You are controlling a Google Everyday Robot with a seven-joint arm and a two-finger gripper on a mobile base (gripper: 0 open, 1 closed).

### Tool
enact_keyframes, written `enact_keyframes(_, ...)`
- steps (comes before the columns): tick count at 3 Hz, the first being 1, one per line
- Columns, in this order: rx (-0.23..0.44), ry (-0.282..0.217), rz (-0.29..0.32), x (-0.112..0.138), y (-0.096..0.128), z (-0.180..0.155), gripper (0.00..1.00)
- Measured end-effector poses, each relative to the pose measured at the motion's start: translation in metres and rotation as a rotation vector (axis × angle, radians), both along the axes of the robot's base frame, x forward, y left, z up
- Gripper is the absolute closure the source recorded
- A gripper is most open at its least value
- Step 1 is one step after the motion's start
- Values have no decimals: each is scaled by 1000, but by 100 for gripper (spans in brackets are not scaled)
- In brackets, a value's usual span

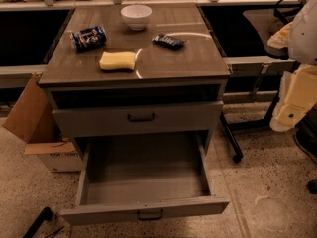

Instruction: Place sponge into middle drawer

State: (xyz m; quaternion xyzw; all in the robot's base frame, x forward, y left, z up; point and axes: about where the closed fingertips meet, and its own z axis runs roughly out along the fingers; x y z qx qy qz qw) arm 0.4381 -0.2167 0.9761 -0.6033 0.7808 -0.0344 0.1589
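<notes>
Pulled wide open at 6 o'clock in the view, the middle drawer (pixel 109 213) shows a plain grey, bare inside and a small dark bar handle on its front. Just above it sits the upper drawer front (pixel 99 120), closed, with its own dark handle, and over that a dark open slot (pixel 133 96) runs under the cabinet top (pixel 188 58). That top is a grey-brown, slightly glossy surface carrying 4 things. Taken from its centre, the sponge (pixel 118 60) lies flat at 7 o'clock, near the front edge, pale yellow and touching nothing else; a white bowl (pixel 136 16) stands upright at 12 o'clock; a blue can (pixel 88 37) lies on its side at 9 o'clock; a dark packet (pixel 168 40) lies at 3 o'clock. All 4 are apart from each other. The gripper (pixel 292 108), cream-coloured, hangs at 3 o'clock in the view, off to the right of the cabinet and well apart from the sponge and the drawer; it holds nothing that shows, and how far open it is I cannot tell. A speckled stone floor (pixel 267 197) spreads around the cabinet. At 9 o'clock a cardboard box (pixel 34 118) leans beside the cabinet's left side, and at 4 o'clock a black leg with a caster (pixel 237 156) stands on the floor.
</notes>
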Motion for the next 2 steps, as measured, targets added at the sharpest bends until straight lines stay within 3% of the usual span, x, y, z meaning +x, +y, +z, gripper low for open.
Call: enact_keyframes(2,18,-15,-19,9,3,0,0)
